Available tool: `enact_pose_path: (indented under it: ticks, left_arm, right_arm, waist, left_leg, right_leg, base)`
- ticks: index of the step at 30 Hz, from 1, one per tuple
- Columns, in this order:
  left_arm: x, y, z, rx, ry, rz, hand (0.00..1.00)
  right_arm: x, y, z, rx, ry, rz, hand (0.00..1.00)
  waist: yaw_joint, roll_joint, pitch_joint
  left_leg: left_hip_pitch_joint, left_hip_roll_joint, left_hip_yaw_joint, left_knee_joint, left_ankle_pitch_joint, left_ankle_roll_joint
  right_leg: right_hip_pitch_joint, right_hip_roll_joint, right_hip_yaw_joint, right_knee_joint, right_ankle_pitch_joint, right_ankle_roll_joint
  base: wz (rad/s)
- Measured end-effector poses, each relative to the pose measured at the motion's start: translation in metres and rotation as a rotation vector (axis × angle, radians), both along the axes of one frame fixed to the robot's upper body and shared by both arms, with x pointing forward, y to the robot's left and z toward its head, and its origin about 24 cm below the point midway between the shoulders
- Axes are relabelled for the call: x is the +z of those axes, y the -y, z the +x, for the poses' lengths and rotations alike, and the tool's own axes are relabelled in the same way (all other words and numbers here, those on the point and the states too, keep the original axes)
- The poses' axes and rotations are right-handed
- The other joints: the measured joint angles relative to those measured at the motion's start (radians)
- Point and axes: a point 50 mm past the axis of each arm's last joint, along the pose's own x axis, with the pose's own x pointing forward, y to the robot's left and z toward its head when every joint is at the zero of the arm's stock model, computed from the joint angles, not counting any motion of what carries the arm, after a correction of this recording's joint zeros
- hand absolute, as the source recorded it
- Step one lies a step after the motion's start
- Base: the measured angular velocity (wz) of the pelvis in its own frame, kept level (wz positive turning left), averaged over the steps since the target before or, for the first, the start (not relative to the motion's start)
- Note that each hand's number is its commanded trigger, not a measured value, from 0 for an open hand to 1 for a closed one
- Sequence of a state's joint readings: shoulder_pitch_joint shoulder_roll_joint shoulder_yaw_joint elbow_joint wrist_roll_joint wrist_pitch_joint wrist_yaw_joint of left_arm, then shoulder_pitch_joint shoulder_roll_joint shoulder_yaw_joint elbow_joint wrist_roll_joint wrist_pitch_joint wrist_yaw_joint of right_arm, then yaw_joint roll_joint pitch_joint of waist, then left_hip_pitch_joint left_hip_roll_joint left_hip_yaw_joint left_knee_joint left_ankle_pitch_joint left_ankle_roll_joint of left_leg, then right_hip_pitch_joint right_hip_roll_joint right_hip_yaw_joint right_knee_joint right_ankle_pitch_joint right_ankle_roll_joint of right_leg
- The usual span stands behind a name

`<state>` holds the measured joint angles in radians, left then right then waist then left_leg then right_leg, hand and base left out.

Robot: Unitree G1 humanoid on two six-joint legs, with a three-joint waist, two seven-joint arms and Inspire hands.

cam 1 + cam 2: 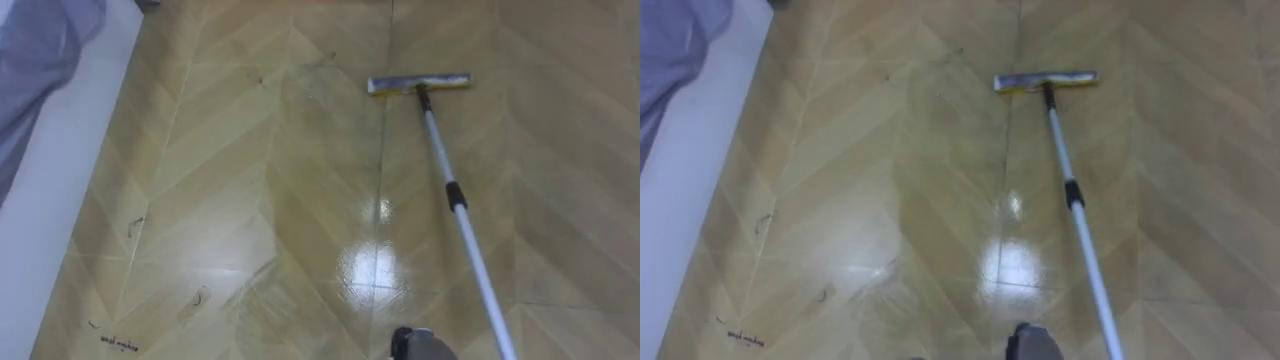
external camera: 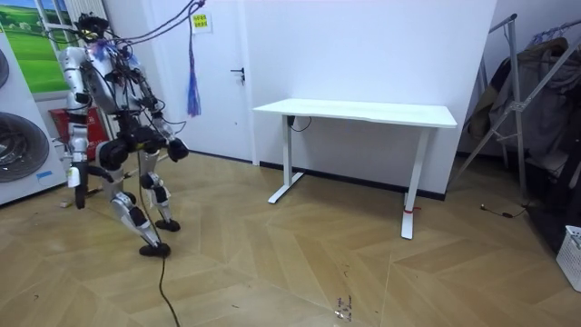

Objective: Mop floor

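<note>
— How far along is your mopping?
— The floor [image 1: 250, 150] shines only with reflected light; how much of it has been mopped can't be told. The mop [image 1: 418, 84] lies flat ahead, its pole running back lower right. Whether your robot's hands [image 2: 177, 148] are gripping it can't be told.

The mop [image 1: 444, 158] has a silver pole with a black collar, slanting up from the near edge of the floor [image 1: 250, 180]. Its flat grey head [image 1: 418, 84], yellow along one edge, lies flat on the glossy wooden boards.
</note>
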<state>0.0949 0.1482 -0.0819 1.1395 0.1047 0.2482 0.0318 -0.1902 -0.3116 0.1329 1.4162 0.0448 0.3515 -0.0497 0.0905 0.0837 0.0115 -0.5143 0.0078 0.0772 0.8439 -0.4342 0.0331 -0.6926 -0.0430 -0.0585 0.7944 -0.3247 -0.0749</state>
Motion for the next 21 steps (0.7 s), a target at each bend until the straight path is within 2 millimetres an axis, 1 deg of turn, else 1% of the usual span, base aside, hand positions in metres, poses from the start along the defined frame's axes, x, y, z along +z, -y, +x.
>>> enact_pose_path:
  ticks: [1,2,3,4,5,6,7,8,9,10,11,12,13,14,15,16,17,18,19,20,21]
  left_arm:
    - [0.0,-0.001,0.001,0.017,0.006,-0.003,0.0]
    - [0.001,-0.002,0.001,0.016,0.006,0.0,0.0]
    - [0.002,-0.004,0.003,0.001,0.013,0.009,0.0]
    - [0.002,-0.006,0.006,-0.003,0.022,0.014,0.0]
    - [0.003,-0.007,0.005,-0.003,0.023,0.016,0.0]
    - [0.002,-0.008,0.001,0.001,0.012,0.016,0.0]
    - [0.002,-0.008,-0.005,0.005,-0.003,0.013,0.0]
    - [0.001,-0.008,-0.009,0.008,-0.016,0.007,0.0]
    - [0.001,-0.008,-0.013,0.01,-0.025,0.003,0.0]
    - [0.001,-0.007,-0.016,0.011,-0.034,-0.007,0.0]
    - [0.001,-0.007,-0.012,0.009,-0.026,-0.011,0.0]
    - [0.001,-0.006,-0.01,0.007,-0.019,-0.015,0.0]
    - [0.001,-0.004,-0.005,0.003,-0.006,-0.023,0.0]
    - [0.001,-0.004,-0.003,0.001,0.001,-0.025,0.0]
    - [0.001,-0.004,-0.001,-0.002,0.012,-0.03,0.0]
    - [0.001,-0.003,0.0,-0.001,0.018,-0.03,0.0]
    - [0.001,-0.003,0.0,-0.001,0.019,-0.03,0.0]
    - [0.001,-0.002,0.001,-0.004,0.022,-0.031,0.0]
    - [0.001,-0.003,0.002,-0.003,0.027,-0.024,0.0]
    - [0.001,-0.003,0.002,-0.003,0.027,-0.019,0.0]
    - [0.002,-0.003,0.002,0.002,0.029,-0.014,0.0]
  right_arm:
    - [0.009,0.004,0.026,0.021,0.056,-0.017,1.0]
    - [0.014,0.005,0.04,0.037,0.087,-0.024,1.0]
    - [0.024,0.006,0.065,0.058,0.15,-0.029,1.0]
    - [0.031,0.007,0.081,0.064,0.208,-0.03,1.0]
    - [0.035,0.009,0.087,0.065,0.229,-0.034,1.0]
    - [0.041,0.008,0.101,0.078,0.28,-0.032,1.0]
    - [0.044,0.006,0.107,0.081,0.307,-0.02,1.0]
    - [0.042,0.006,0.105,0.078,0.303,-0.005,1.0]
    - [0.04,0.006,0.101,0.072,0.294,0.003,1.0]
    - [0.034,0.008,0.088,0.062,0.266,0.008,1.0]
    - [0.027,0.011,0.07,0.048,0.227,0.004,1.0]
    - [0.024,0.014,0.061,0.045,0.205,-0.003,1.0]
    - [0.02,0.02,0.04,0.035,0.156,-0.017,1.0]
    - [0.017,0.022,0.03,0.031,0.128,-0.022,1.0]
    - [0.012,0.026,0.005,0.019,0.065,-0.032,1.0]
    - [0.007,0.026,-0.019,0.006,0.009,-0.036,1.0]
    - [0.005,0.025,-0.029,-0.001,-0.014,-0.035,1.0]
    - [0.001,0.023,-0.046,-0.011,-0.052,-0.034,1.0]
    - [-0.003,0.017,-0.055,-0.015,-0.071,-0.026,1.0]
    - [-0.005,0.013,-0.058,-0.019,-0.079,-0.017,1.0]
    - [-0.009,0.005,-0.066,-0.029,-0.094,0.005,1.0]
  waist:
    - [0.006,-0.004,0.0037]
    - [0.013,-0.008,0.0063]
    - [0.024,-0.017,0.0132]
    - [0.036,-0.03,0.02]
    - [0.049,-0.036,0.0232]
    - [0.062,-0.033,0.0213]
    - [0.074,-0.035,0.0227]
    - [0.078,-0.035,0.0202]
    - [0.078,-0.033,0.0184]
    - [0.076,-0.031,0.0165]
    - [0.075,-0.039,0.0145]
    - [0.074,-0.04,0.0142]
    - [0.068,-0.035,0.0146]
    - [0.063,-0.032,0.0137]
    - [0.047,-0.015,0.0045]
    - [0.03,-0.003,-0.0021]
    - [0.024,0.006,-0.0062]
    - [0.012,0.022,-0.0108]
    - [0.007,0.028,-0.0076]
    - [-0.005,0.03,-0.0056]
    - [-0.025,0.03,-0.0049]
  left_leg:
    - [-0.029,0.014,0.002,0.055,0.019,-0.03]
    - [-0.042,0.018,0.001,0.071,0.023,-0.038]
    - [-0.078,0.014,0.0,0.055,0.019,-0.042]
    - [-0.128,0.005,0.002,0.017,0.022,-0.043]
    - [-0.153,-0.005,-0.001,-0.013,0.027,-0.043]
    - [-0.194,-0.015,0.002,-0.089,0.048,-0.046]
    - [-0.222,-0.026,0.005,-0.145,0.113,-0.023]
    - [-0.222,-0.039,0.0,-0.189,0.178,0.007]
    - [-0.212,-0.044,-0.001,-0.202,0.202,0.015]
    - [-0.191,-0.051,-0.01,-0.204,0.225,0.03]
    - [-0.178,-0.057,0.002,-0.201,0.211,0.05]
    - [-0.173,-0.061,0.009,-0.198,0.204,0.056]
    - [-0.162,-0.073,0.011,-0.183,0.182,0.066]
    - [-0.156,-0.076,0.015,-0.176,0.17,0.07]
    - [-0.142,-0.073,0.027,-0.151,0.141,0.082]
    - [-0.122,-0.075,0.024,-0.139,0.112,0.088]
    - [-0.111,-0.076,0.019,-0.136,0.1,0.09]
    - [-0.092,-0.076,0.01,-0.138,0.086,0.092]
    - [-0.07,-0.077,0.01,-0.148,0.081,0.092]
    - [-0.059,-0.078,0.009,-0.156,0.081,0.092]
    - [-0.04,-0.088,0.0,-0.17,0.079,0.089]
  right_leg:
    - [0.001,0.007,-0.002,0.01,-0.015,-0.01]
    - [0.001,0.012,-0.001,0.011,-0.018,-0.014]
    - [0.0,0.017,0.003,0.009,-0.024,-0.019]
    - [0.0,0.021,0.003,0.002,-0.027,-0.02]
    - [0.003,0.021,0.004,-0.003,-0.028,-0.021]
    - [0.017,0.023,-0.003,-0.02,-0.029,-0.022]
    - [0.043,0.026,-0.013,-0.038,-0.031,-0.024]
    - [0.074,0.025,-0.018,-0.054,-0.044,-0.02]
    - [0.089,0.025,-0.019,-0.058,-0.052,-0.015]
    - [0.114,0.024,-0.026,-0.064,-0.066,-0.005]
    - [0.123,0.007,-0.025,-0.054,-0.085,0.005]
    - [0.123,0.0,-0.021,-0.038,-0.088,0.01]
    - [0.114,-0.014,-0.02,0.026,-0.087,0.013]
    - [0.107,-0.022,-0.022,0.061,-0.083,0.02]
    - [0.094,-0.031,-0.023,0.13,-0.063,0.054]
    - [0.079,-0.038,-0.022,0.191,-0.038,0.079]
    - [0.072,-0.038,-0.02,0.22,-0.02,0.086]
    - [0.056,-0.031,-0.011,0.234,-0.016,0.087]
    - [0.033,-0.027,0.011,0.203,-0.022,0.087]
    - [0.022,-0.027,0.015,0.168,-0.022,0.088]
    - [0.015,-0.035,0.022,0.058,-0.013,0.085]
  base:
    - [0.13]
    - [0.13]
    - [0.16]
    - [0.15]
    - [0.08]
    - [0.0]
    - [0.0]
    - [0.0]
    - [0.13]
    - [0.27]
    - [0.28]
    - [0.26]
    - [0.16]
    - [0.22]
    - [0.2]
    - [0.14]
    - [0.0]
    - [-0.17]
    - [-0.22]
    - [-0.2]
    - [-0.05]
